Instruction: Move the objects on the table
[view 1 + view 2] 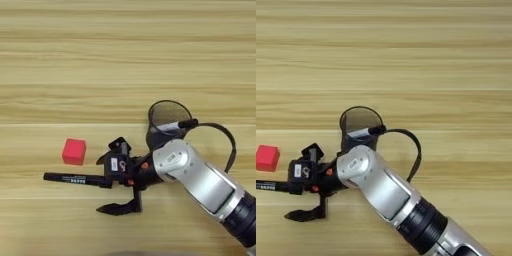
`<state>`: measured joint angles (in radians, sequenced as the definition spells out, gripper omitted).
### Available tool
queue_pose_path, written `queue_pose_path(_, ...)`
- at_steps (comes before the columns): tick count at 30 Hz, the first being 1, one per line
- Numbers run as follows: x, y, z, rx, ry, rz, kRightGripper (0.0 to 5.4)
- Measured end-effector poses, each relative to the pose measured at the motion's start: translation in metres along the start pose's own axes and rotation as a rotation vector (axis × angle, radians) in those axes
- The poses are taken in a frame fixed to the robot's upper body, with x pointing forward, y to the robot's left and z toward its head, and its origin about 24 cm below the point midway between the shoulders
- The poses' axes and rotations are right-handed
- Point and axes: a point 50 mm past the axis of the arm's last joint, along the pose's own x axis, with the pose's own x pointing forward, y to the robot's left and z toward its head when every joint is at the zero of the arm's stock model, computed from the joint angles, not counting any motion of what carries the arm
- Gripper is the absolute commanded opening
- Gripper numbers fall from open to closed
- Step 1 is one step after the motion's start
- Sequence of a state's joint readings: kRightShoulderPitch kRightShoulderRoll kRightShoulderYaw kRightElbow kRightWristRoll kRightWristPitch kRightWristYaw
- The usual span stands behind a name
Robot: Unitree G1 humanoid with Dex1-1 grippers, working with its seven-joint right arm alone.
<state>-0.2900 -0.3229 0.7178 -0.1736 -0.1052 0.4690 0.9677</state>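
A black wire-mesh pen cup (167, 116) stands on the light wooden table (125, 60), right behind my silver forearm. My arm's white cable plug shows over it, its black end sticking out over the rim to the right. An all-black marker with white print (75, 178) lies flat, pointing left. My right gripper (114, 178) is open, one black finger (119, 146) beyond the marker's right end and the other on the near side. That end reaches in between the fingers, close to the palm.
A small red cube (74, 151) sits just behind the black marker, left of the gripper. A black cable (227, 141) loops from the forearm past the right side of the cup.
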Motion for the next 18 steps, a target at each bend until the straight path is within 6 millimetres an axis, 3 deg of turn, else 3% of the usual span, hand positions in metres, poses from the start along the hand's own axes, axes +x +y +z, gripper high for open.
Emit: queue_pose_path(18,0.0048,-0.004,0.0006,-0.045,-0.006,-0.007,2.83)
